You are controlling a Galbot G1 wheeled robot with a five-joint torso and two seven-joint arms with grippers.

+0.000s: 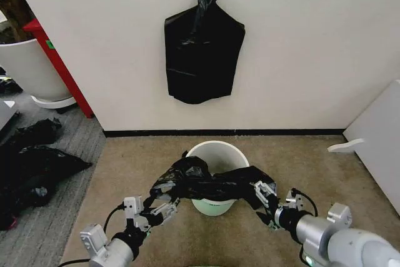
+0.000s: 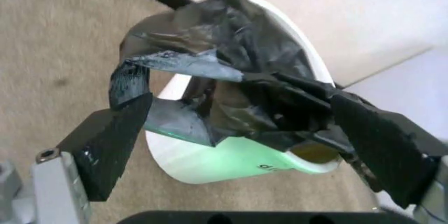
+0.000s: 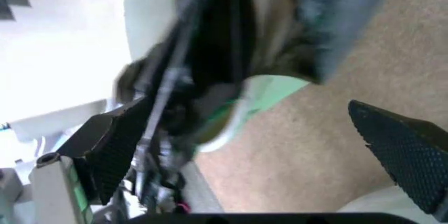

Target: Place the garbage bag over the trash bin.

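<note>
Black film of the garbage bag (image 1: 209, 181) stretches across the trash bin (image 1: 218, 154), between your left gripper (image 1: 164, 207) and right gripper (image 1: 265, 196). Both jaws gape wide; your left wrist view shows film snagged on one finger (image 2: 115, 142).

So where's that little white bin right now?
In the head view the trash bin stands on the carpet just before the wall, under the black bag bundle hanging there, with the garbage bag stretched across its near rim between both grippers.
</note>
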